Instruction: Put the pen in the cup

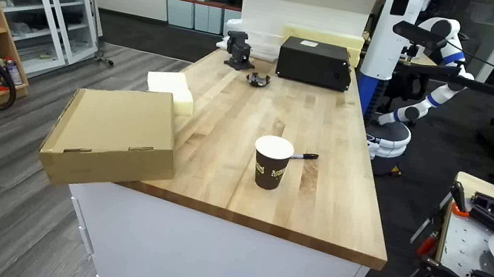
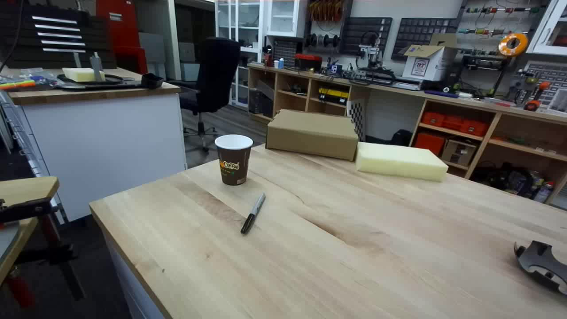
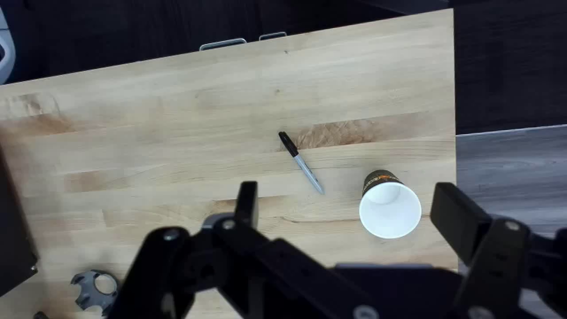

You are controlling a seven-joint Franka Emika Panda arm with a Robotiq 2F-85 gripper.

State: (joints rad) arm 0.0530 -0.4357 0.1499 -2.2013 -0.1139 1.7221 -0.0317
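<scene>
The gripper is spread wide in the wrist view, and on the surface the upright cup stands near a short edge while the pen lies near it, farther in from that edge, black end toward a long edge

A: What do we record for the gripper?
B: Mostly black; we note angular links and blocky fingertips.
A: Screws?
B: Round, silvery; we see them on both sides.
</scene>
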